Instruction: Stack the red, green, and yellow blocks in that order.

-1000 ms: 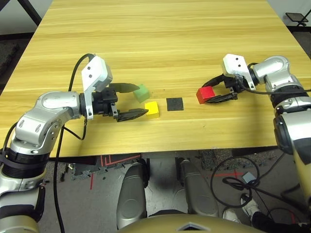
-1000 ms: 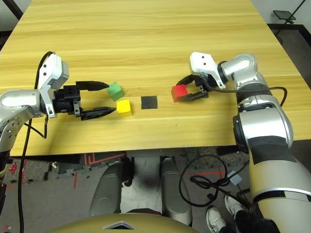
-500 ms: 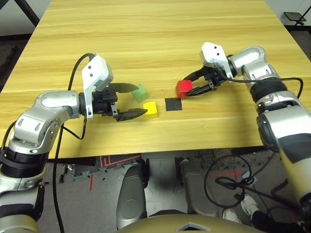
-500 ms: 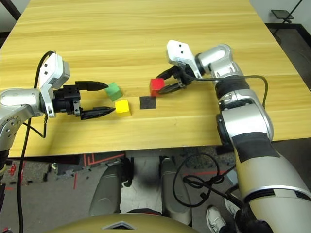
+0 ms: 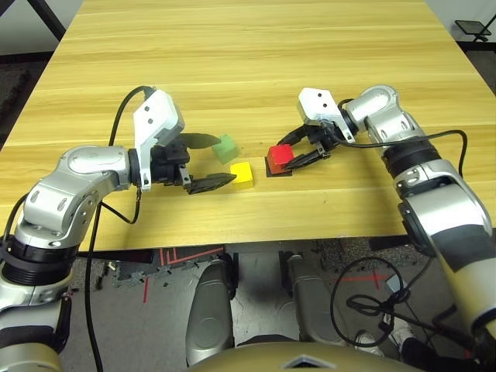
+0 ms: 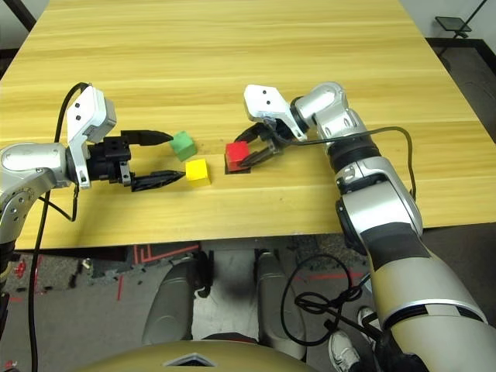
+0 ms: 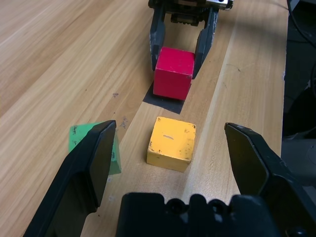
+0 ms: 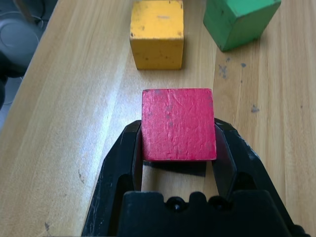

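Matt scuffed blocks [image 8: 177, 123]; smooth wood-grain table [image 5: 256, 54].

Red block [image 8: 178, 124], yellow block [image 7: 171, 143], lt green block [image 6: 183, 145], blk patch [image 7: 164, 101], tan woodgrain table [image 5: 256, 54].

My arms: silver shells, black pincers

Both my forearms are rounded, brushed-silver segments with dark seams at the joints. Each wrist carries a white, boxy camera housing with small dark screw holes. My left pincer [image 5: 203, 162] and right pincer [image 5: 298, 153] each have two black, tapering, slightly curved fingers [image 7: 89, 173] set in a black ribbed base. A black cable loops from my left wrist housing down along the arm; another trails off my right forearm.
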You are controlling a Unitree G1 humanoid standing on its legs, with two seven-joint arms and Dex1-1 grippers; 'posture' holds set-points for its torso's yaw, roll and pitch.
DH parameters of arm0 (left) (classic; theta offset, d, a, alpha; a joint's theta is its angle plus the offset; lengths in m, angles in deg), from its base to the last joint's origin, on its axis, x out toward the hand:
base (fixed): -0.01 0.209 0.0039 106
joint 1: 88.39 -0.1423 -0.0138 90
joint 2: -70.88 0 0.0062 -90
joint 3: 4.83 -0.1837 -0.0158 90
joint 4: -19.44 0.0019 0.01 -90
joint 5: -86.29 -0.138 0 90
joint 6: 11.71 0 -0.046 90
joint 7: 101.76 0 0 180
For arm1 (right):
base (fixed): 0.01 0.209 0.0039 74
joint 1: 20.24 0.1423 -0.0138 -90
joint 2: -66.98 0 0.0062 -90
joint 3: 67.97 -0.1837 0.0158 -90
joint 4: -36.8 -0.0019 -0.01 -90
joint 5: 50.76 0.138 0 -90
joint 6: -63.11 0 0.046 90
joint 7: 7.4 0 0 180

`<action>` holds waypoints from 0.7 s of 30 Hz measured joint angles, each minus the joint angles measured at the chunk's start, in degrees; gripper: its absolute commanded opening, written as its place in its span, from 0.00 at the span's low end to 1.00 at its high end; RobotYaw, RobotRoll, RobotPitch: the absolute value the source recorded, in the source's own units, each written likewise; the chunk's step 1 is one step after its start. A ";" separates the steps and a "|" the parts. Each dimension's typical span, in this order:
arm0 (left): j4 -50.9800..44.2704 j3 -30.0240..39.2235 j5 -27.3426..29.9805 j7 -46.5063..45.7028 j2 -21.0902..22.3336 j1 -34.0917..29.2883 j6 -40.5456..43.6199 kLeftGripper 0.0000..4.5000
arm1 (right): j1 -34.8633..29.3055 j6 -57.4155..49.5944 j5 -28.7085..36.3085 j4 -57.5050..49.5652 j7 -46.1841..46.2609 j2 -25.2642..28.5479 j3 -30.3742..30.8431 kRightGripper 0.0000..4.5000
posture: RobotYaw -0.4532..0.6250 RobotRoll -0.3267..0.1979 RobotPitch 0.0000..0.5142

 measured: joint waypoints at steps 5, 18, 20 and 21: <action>0.01 0.00 -0.01 -0.30 -0.27 0.00 -0.01 1.00 | -0.39 0.05 -0.68 0.00 0.94 0.02 0.00 0.45 | 0.77 0.47 0.48; 3.54 -0.01 -2.21 -2.70 -1.84 2.83 -0.58 1.00 | -2.49 -2.87 -1.34 -2.40 3.13 0.00 -0.21 0.96 | 0.76 0.49 0.49; 4.62 -0.01 -2.77 -3.87 -3.10 3.60 -0.58 1.00 | -2.55 -4.06 -0.88 -2.89 2.76 0.02 -0.34 0.99 | 0.76 0.49 0.49; 5.01 -0.02 -2.88 -4.59 -3.87 3.95 -0.47 1.00 | -2.55 -4.31 -0.26 -3.33 2.00 0.29 -0.40 0.99 | 0.76 0.49 0.48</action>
